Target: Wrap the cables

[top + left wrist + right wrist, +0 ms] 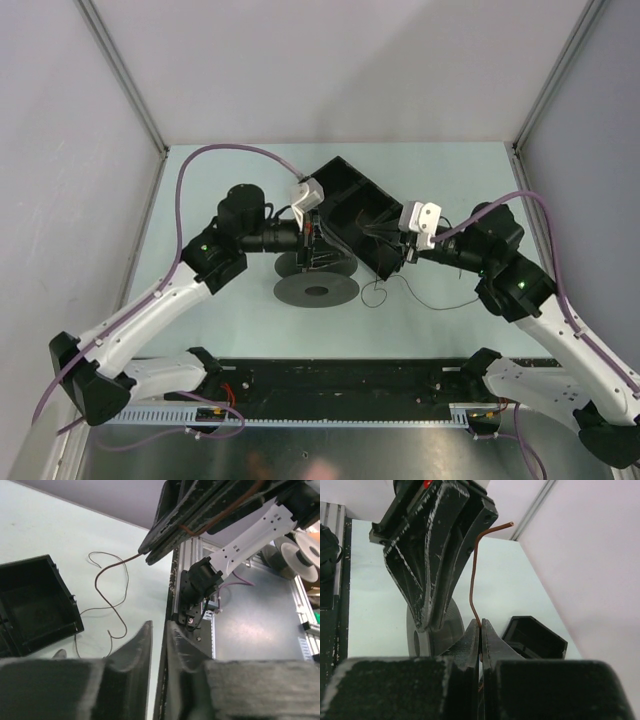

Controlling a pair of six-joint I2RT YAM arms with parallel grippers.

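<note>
The cable [475, 570] is a thin brown wire. My right gripper [480, 622] is shut on it, and its free end curls upward past the tips. The rest of the cable [400, 292] trails in loops on the table below, and its waves [107, 595] also show in the left wrist view. My left gripper [159, 630] faces the right gripper [148, 554] with its fingertips a narrow slit apart and nothing between them. A dark grey flanged spool [316, 289] lies on the table under the left gripper [312, 240], beside the right gripper [402, 250].
An open black box [350, 205] sits tilted behind both grippers, with a part of it [535, 637] visible to the right. An aluminium rail [300, 415] runs along the near edge. Grey enclosure walls [80, 120] close in the left, right and back.
</note>
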